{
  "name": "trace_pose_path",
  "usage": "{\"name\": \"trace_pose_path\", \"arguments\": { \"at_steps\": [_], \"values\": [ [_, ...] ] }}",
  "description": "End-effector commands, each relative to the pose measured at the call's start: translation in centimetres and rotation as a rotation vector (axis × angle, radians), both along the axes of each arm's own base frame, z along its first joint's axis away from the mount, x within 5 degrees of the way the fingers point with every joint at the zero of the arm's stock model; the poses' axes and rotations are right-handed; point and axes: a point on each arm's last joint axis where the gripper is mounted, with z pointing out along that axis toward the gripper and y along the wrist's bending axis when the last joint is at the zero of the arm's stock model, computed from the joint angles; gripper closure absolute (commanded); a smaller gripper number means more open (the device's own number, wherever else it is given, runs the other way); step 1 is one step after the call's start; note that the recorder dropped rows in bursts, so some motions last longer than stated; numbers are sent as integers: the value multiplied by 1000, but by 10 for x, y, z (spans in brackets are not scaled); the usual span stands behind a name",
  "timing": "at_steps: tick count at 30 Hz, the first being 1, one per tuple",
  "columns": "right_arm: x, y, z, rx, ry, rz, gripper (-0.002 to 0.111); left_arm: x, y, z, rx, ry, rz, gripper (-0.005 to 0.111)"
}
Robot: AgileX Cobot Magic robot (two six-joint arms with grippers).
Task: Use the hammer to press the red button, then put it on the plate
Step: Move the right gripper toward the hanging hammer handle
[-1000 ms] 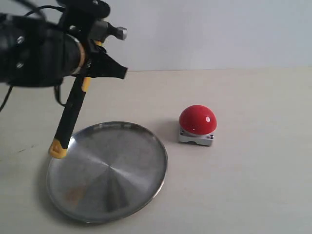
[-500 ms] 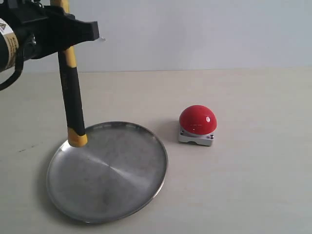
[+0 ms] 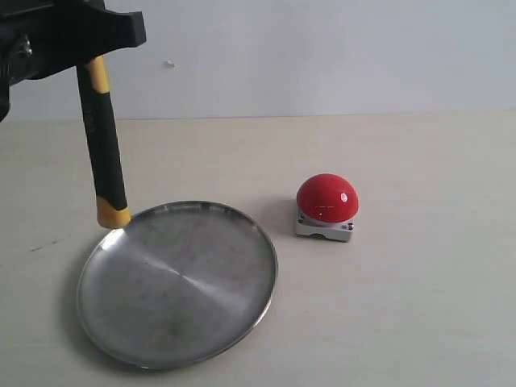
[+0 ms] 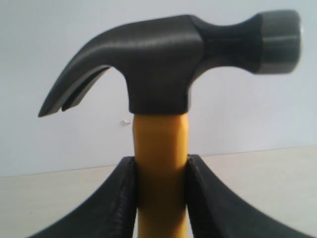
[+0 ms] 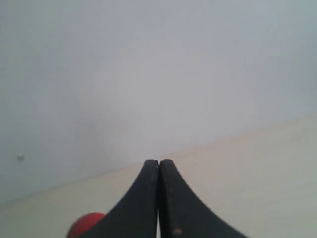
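**Item 1. Left pincer** (image 4: 159, 171). Pinched on the yellow neck of the hammer (image 3: 102, 137), just under the dark steel head. It is raised high over the far-left corner of the counter (image 3: 419, 242).

**Item 2. Hammer.** Held nearly upright, head uppermost, claw and striking face level. The black-and-yellow handle hangs down. Its yellow butt is placed just at the plate's rim on the side toward the far-left corner. Whether butt and rim touch cannot be told.

**Item 3. Plate** (image 3: 177, 282). Silver and round, laid flat toward the near-left corner, with nothing on it.

**Item 4. Red button** (image 3: 326, 198). Seated on its grey base near the counter's middle, well apart from the hammer and beside the plate without touching it.

**Item 5. Right pincer** (image 5: 159, 168). Pressed together on nothing and pointed at the far wall.

**Step in hand.** It is judged to be a carrying, since the hammer is gripped and raised. Whether the button has been pressed cannot be read.

**Next move.** If the button is still to be pressed, the hammer would need to be kept upright and carried to the right, toward the red button. Only after the press would the head be lowered inside the plate's rim and the pincer spread.

**Writing.** No brand, label or lettering can be read. Any print on the handle is too small to be made out.
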Motion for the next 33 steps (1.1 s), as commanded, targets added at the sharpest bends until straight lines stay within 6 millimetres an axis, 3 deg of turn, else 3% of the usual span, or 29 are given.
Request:
{"name": "trace_pose_path", "arguments": {
  "at_steps": [1,5,9,11,16,22,27,30,33],
  "values": [
    [-1,-2,3,188,-53,-6,108,-2,4,11,36,-65,11,107],
    [-1,-3,6,194,-85,-17,108,-3,3,11,35,-61,-1,107],
    [-2,-5,9,365,-131,-19,108,-3,0,10,33,-54,-26,107],
    [-1,-3,8,355,-99,-7,108,-4,-1,10,31,-48,-48,107],
    [-3,-3,37,309,-155,-1,108,-4,-2,10,1,-42,-48,107],
    [22,4,60,183,110,46,108,-3,-4,21,-72,-51,-55,107],
    [56,9,60,120,314,96,108,2,-11,27,-98,-57,-62,107],
    [74,30,63,36,378,334,108,7,-17,28,-105,-51,-68,107],
    [87,77,72,-91,170,888,108,13,-24,24,-92,-38,-77,107]
  ]
}}
